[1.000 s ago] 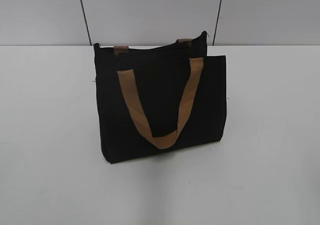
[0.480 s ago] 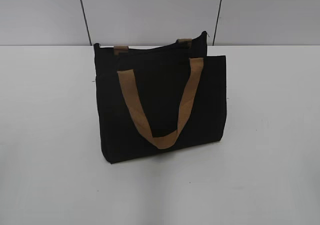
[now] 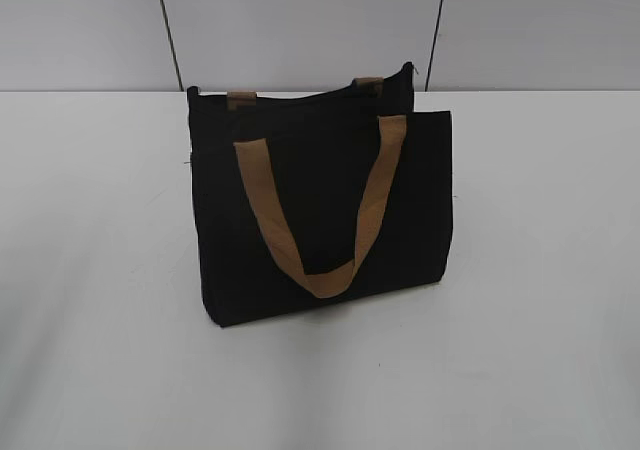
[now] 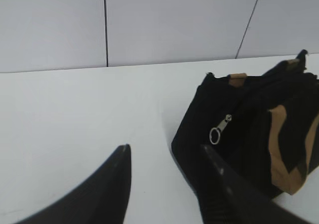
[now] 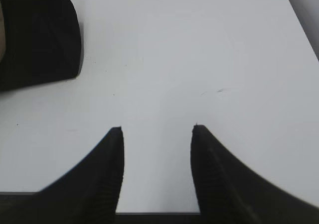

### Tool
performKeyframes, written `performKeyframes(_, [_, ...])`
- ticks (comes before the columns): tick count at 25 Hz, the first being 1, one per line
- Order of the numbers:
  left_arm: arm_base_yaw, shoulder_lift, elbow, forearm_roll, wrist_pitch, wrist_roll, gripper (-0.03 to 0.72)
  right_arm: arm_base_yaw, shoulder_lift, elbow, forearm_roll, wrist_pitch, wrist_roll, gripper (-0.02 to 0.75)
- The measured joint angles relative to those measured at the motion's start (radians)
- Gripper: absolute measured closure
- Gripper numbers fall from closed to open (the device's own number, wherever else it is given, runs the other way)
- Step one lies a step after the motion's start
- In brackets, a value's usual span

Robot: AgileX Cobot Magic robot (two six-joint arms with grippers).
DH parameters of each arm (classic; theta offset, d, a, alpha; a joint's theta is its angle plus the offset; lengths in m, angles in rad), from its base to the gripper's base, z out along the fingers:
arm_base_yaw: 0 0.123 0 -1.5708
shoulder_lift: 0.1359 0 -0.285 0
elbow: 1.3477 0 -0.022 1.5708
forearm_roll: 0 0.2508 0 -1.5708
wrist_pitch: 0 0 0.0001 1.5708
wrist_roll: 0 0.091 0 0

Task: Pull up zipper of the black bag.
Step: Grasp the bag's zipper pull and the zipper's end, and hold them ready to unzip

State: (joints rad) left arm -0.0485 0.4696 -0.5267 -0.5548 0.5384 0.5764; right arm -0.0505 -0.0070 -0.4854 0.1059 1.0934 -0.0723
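The black bag [image 3: 320,210] with tan handles [image 3: 320,270] stands upright in the middle of the white table. In the left wrist view the bag [image 4: 249,134] is at the right, and a silver zipper pull with a ring [image 4: 219,129] hangs on its end face. My left gripper [image 4: 164,152] is open and empty, to the left of the bag and short of the pull. My right gripper [image 5: 157,129] is open and empty over bare table, with a corner of the bag [image 5: 40,35] at the upper left. Neither gripper shows in the exterior view.
The white table [image 3: 540,320] stretches around the bag on all sides. A grey panelled wall [image 3: 300,20] stands behind it. The table's right edge [image 5: 299,20] shows in the right wrist view.
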Motion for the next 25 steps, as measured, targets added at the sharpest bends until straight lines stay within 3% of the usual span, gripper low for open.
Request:
performKeyframes(7, [-0.079, 0.168, 0.141, -0.052, -0.336, 0.034, 0.353, 0.000, 0.000, 0.000, 0.000, 0.000, 0.000, 0.389])
performKeyframes(15, [-0.308, 0.424, 0.168, -0.040, -0.661, 0.036, 0.349, 0.000, 0.000, 0.000, 0.000, 0.000, 0.000, 0.389])
performKeyframes(25, [-0.526, 0.843, 0.168, -0.026, -1.026, -0.054, 0.348, 0.000, 0.000, 0.000, 0.000, 0.000, 0.000, 0.389])
